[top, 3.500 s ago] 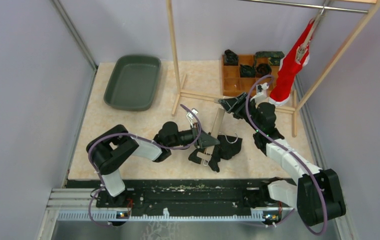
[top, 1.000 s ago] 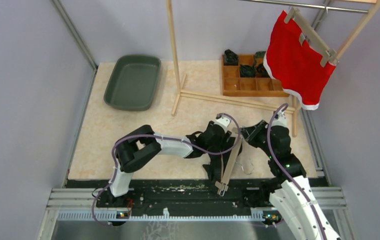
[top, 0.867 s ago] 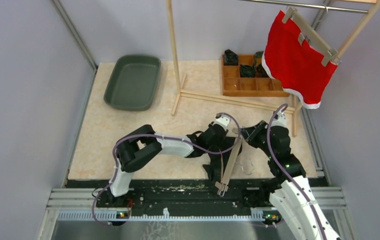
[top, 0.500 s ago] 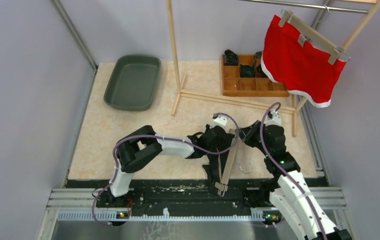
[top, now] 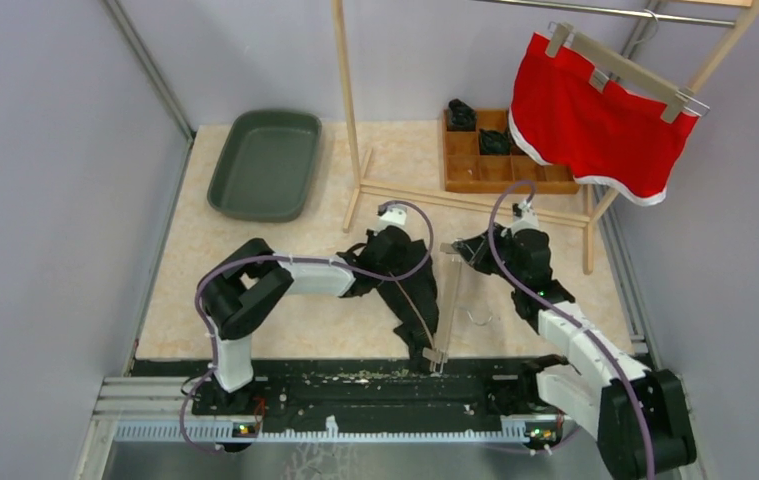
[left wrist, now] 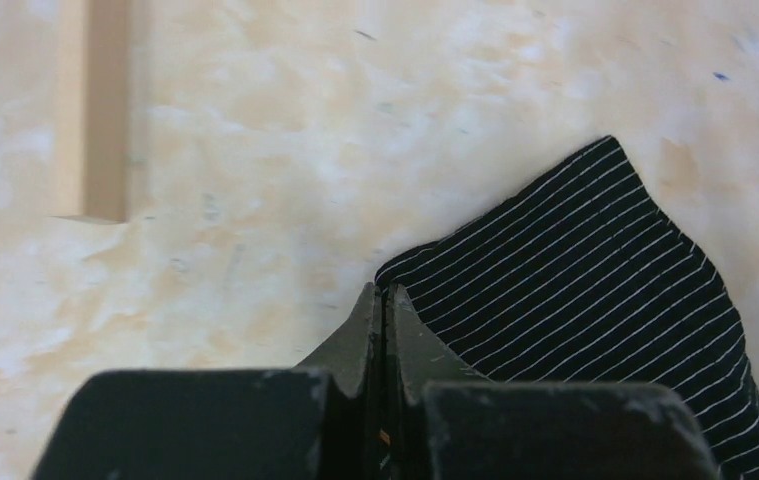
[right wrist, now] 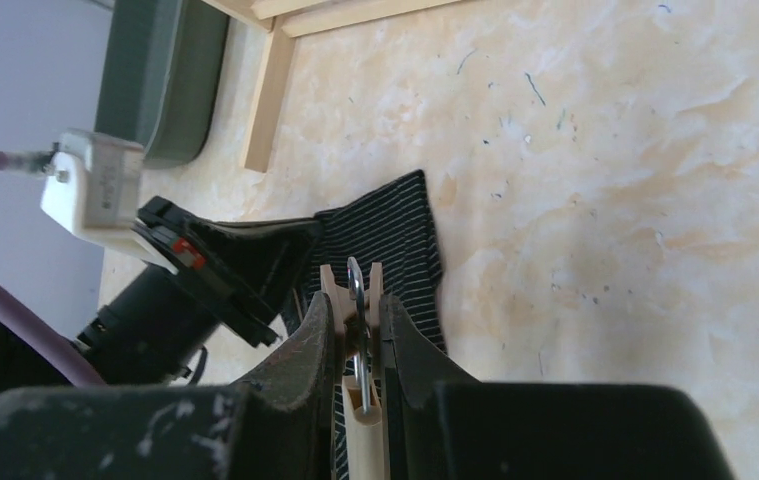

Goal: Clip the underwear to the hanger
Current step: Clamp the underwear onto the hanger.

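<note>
The black pinstriped underwear (top: 412,308) lies on the table in front of the arms, drawn out long between my left gripper and the hanger's near end. My left gripper (top: 401,284) is shut on its far corner; in the left wrist view the jaws (left wrist: 383,293) meet at the edge of the underwear (left wrist: 595,270). The wooden hanger (top: 445,310) lies lengthwise, with its metal hook (top: 475,318) to the right. My right gripper (top: 460,250) is shut on the clip at the hanger's far end, gripper (right wrist: 353,300) over hanger (right wrist: 365,435), with the underwear (right wrist: 395,230) beyond.
A green tray (top: 265,165) sits at the back left. The wooden rack's post (top: 347,100) and base beam (top: 475,200) stand behind my grippers; its foot (left wrist: 95,110) shows in the left wrist view. A compartment box (top: 470,165) is at the back right. Red underwear (top: 595,110) hangs from the rail.
My left gripper has shut on the underwear's corner and pulled it left and away. My right gripper has carried the hanger's far end slightly away. The red underwear has swung.
</note>
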Robot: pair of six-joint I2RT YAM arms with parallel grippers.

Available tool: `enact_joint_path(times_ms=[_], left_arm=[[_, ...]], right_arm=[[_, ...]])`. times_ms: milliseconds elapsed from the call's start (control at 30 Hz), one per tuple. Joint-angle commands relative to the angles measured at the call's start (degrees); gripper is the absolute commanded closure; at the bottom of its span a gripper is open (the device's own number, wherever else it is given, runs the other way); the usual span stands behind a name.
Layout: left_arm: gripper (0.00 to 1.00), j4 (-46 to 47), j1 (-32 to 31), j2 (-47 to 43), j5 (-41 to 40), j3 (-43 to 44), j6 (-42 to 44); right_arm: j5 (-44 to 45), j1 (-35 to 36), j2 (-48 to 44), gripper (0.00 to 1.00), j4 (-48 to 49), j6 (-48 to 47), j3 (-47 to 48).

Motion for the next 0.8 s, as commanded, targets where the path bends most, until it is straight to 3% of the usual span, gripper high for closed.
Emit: enact_joint_path(times_ms=[0,167,333,400,467,533,600,767], left_arm=[[1.0,0.6,3.6,-4.5,-1.0,-1.5,1.5],[1.0,1.1,6.0,-7.4,-1.5,-1.5,2.8],[0.97,1.0,6.4,-8.9,-1.8,0.3,4.6],[0.83,-0.4,7.0,-8.8,-1.1,1.5,4.1],[0.51,-2.2,7.6,-8.8,-1.2,2.4,3.4],[0.31,-3.0,8.0,-9.4,-2.0,2.2,2.9],[0.27,-3.6,8.4,-10.5,-2.5,1.6,2.6],[0.28,-4.6,9.0,-15.6,0.1,-2.2,0.3]], right_arm=[[-3.6,-0.2,7.2,1.0,15.2,-0.3,2.9],[-5.8,-0.2,15.0,1.0,20.6,-0.1,6.2],[-6.2,-0.2,17.0,1.0,21.2,-0.5,8.7],[-6.0,-0.2,16.9,1.0,20.6,-0.6,9.1],[-6.0,-0.2,16.8,1.0,20.3,-0.9,9.4],[-5.9,-0.2,16.8,1.0,19.8,-1.0,9.4],[-5.5,-0.3,16.8,1.0,19.4,-1.0,9.5],[-5.2,-0.3,17.1,1.0,18.9,-1.1,9.9]])
